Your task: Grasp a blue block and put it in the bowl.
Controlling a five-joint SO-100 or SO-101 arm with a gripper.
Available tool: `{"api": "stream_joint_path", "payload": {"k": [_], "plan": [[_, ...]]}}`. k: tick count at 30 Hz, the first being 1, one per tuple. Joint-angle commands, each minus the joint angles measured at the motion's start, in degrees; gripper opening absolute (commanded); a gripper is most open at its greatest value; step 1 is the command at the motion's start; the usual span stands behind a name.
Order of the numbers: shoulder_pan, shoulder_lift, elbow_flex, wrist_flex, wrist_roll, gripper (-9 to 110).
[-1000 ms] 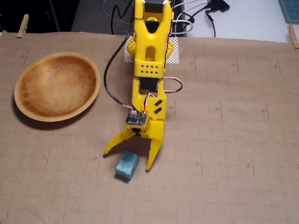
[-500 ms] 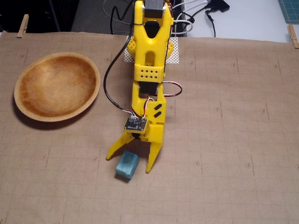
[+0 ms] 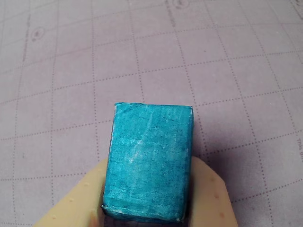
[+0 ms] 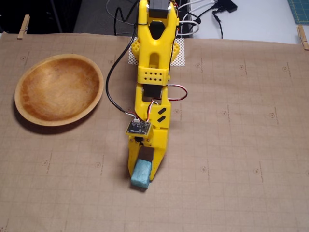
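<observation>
Gripping the blue block [image 4: 141,174] between its fingers near the front middle of the surface [image 4: 231,145], the tool [image 4: 143,175] looks closed on it. Lifting clear before swinging far to the bowl [image 4: 29,113], upper left in the fixed view, seems wise.

Yellow plastic arm [image 4: 153,72], black and red-white cables, small circuit board [image 4: 138,127]

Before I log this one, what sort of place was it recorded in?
Probably a hobby or craft workbench rather than a lab. A gridded brown paper sheet is clipped down with clothespins, loose cables trail behind the yellow arm, and a green cutting mat shows at the corner.
</observation>
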Motion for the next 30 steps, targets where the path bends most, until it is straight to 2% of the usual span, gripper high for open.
{"api": "stream_joint_path", "payload": {"k": [1,9,19,30], "plan": [[-0.18,0.62,-1.32,-0.88,0.53,2],[0.09,6.68,4.13,-0.88,0.44,-1],[0.18,22.76,16.17,-0.97,-0.09,10],[0.35,43.24,29.44,-0.97,-0.09,-4]]}}
